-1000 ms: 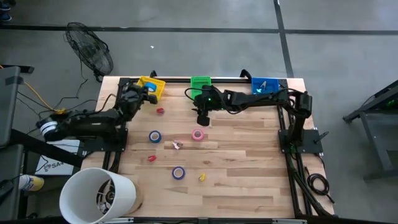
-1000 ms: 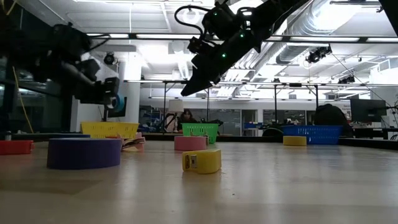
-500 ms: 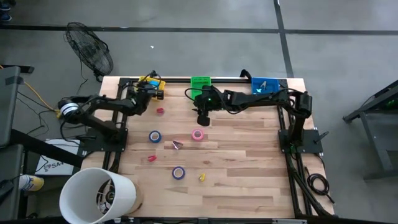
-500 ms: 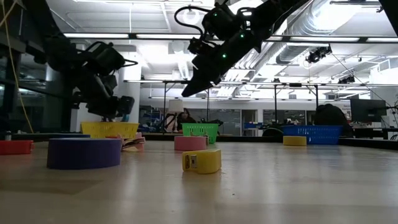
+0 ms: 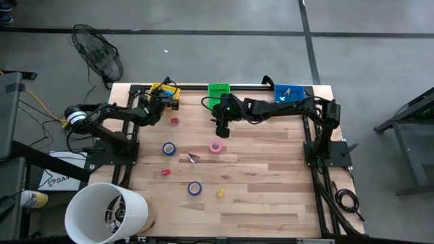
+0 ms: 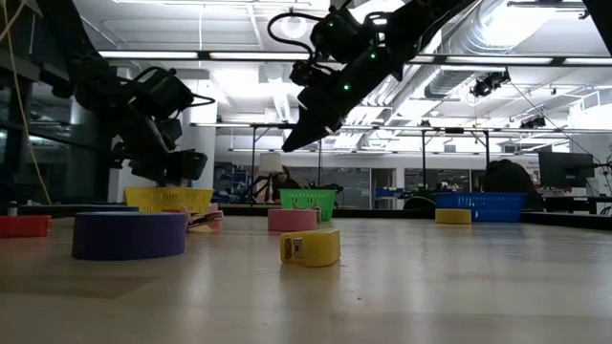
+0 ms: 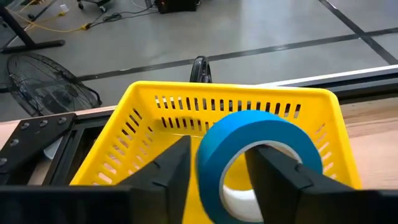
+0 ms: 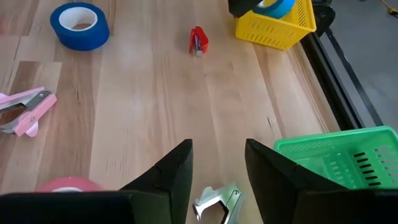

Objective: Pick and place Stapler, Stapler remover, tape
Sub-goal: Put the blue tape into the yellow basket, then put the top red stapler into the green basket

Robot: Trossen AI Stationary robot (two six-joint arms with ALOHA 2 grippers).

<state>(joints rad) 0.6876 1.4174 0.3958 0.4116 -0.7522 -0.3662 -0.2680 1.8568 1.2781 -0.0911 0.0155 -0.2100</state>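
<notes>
My left gripper [image 7: 217,149] hovers over the yellow basket [image 7: 149,99] at the table's far left, open, with a blue tape roll [image 7: 261,127] on edge between its fingers. My right gripper [image 5: 221,130] hangs open above mid-table, in front of the green basket [image 5: 218,89]. On the table lie a blue tape roll [image 5: 168,148], a pink one [image 5: 215,146], a purple one [image 5: 194,188], a pink stapler remover [image 8: 22,109] and a small red stapler [image 8: 198,40]. A silvery metal claw [image 8: 217,202] shows low between my right fingers. My left gripper has one finger [image 7: 280,171] through the blue tape roll's hole and the other [image 7: 168,168] outside its wall [image 7: 208,168]. The jaws stand wider than that wall. The roll sits upright, down inside the yellow basket; whether it rests on the inner finger I cannot tell. My right gripper: I cannot tell whether its fingers touch the silvery claw.
A blue basket [image 5: 290,92] stands at the far right. A second small red piece [image 5: 165,172] and a small yellow one [image 5: 220,193] lie toward the near side. A white bucket [image 5: 107,213] sits at the near left corner, a fan [image 5: 98,54] beyond the far left.
My left gripper has shifted slightly at the yellow basket, sinking a little and tipping further down, and has since kept still over it. My right arm has kept still.
</notes>
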